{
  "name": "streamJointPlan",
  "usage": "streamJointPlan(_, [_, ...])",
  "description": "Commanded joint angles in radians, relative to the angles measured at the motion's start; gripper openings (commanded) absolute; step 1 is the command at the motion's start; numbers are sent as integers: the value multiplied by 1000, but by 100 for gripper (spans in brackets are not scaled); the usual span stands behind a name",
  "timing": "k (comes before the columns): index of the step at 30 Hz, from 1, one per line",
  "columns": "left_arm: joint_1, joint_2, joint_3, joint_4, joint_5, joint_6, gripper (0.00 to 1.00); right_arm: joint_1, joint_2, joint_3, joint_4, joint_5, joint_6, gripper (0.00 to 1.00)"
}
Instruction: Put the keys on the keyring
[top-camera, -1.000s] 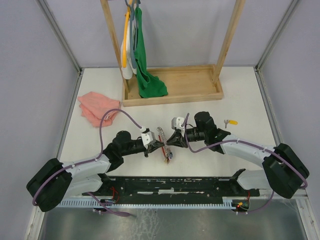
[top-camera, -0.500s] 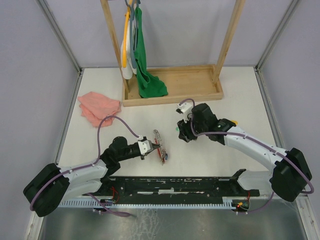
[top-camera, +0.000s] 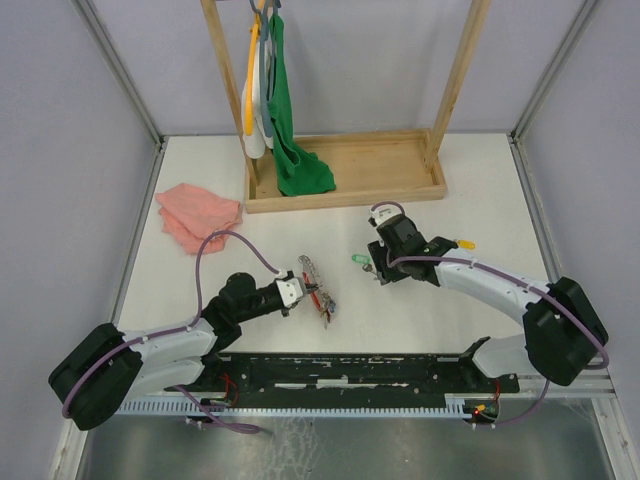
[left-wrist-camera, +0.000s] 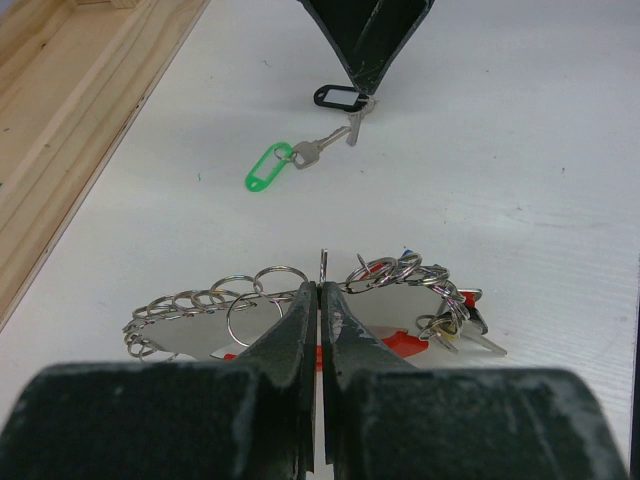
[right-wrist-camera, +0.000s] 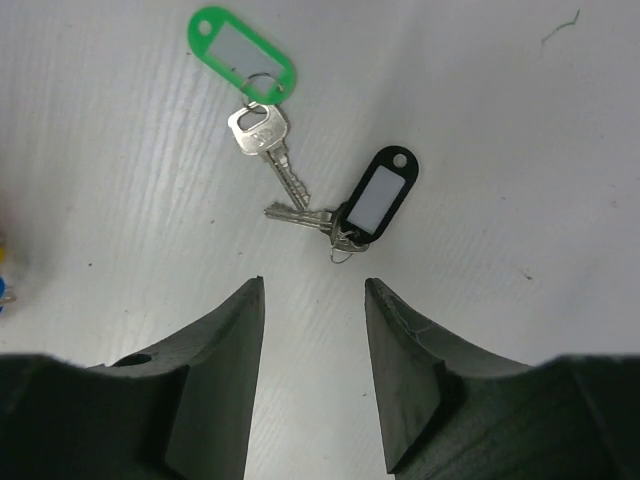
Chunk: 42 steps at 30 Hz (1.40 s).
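Note:
My left gripper (left-wrist-camera: 320, 288) is shut on the thin wire of the keyring (left-wrist-camera: 400, 272), which is held up above the white table with several small silver rings and red-tagged keys on it. In the top view the left gripper (top-camera: 302, 290) holds the keyring (top-camera: 320, 298) in front of my bases. My right gripper (right-wrist-camera: 313, 284) is open and empty, just short of a black-tagged key (right-wrist-camera: 378, 196) and a green-tagged key (right-wrist-camera: 243, 50) that lie touching on the table. In the top view the right gripper (top-camera: 373, 266) is beside the green tag (top-camera: 357, 260). A yellow-tagged key (top-camera: 463, 243) lies further right.
A pink cloth (top-camera: 195, 215) lies at the back left. A wooden stand (top-camera: 350, 175) with a green cloth (top-camera: 295, 150) and hangers stands at the back. The wooden base edge shows at the left in the left wrist view (left-wrist-camera: 60, 150).
The right gripper has left the keyring, moved back and right, and come down open to the right of the green and black keys. The left gripper has drawn the keyring slightly nearer.

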Motion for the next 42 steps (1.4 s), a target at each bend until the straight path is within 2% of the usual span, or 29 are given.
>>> streamJointPlan(1, [-1, 5, 8, 89, -27, 52, 3, -6, 44, 22, 12, 72, 91, 51])
streamJointPlan(16, [-1, 31, 21, 81, -2, 44, 3, -5, 161, -15, 117, 119, 160, 32])
streamJointPlan(25, [0, 33, 26, 73, 6, 45, 3, -6, 165, -34, 109, 158, 164, 27])
streamJointPlan(30, [0, 39, 28, 70, 7, 44, 3, -6, 137, -29, 93, 152, 156, 16])
streamJointPlan(37, [-1, 30, 29, 66, 4, 43, 3, -6, 29, 6, -5, 137, 146, 1])
streamJointPlan(42, [0, 8, 27, 64, 3, 35, 3, -6, -32, 73, -202, 173, 149, 0])
